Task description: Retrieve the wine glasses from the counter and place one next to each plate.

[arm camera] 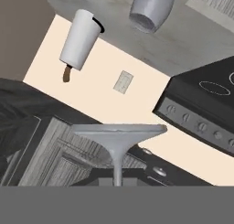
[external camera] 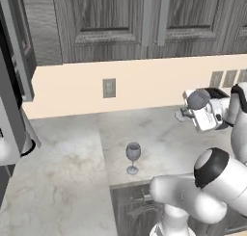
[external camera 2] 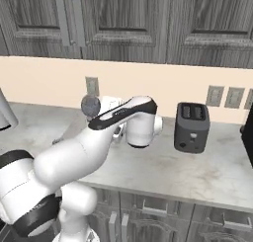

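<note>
Fingers (arm camera: 114, 179) closed on wine glass (arm camera: 117, 141) stem

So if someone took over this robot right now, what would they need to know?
Fingers: shut on one wine glass, gripping its stem; the glass is lifted near the wall.
Second wine glass: standing upright near the counter's front edge.
Done: first glass picked up.
Left: carry it to a plate and set it beside it, then fetch the second glass for the other plate.

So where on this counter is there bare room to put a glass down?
The counter is bare in front of the toaster, and left of the standing wine glass toward the corner. It is mostly bare around the gripper.
</note>
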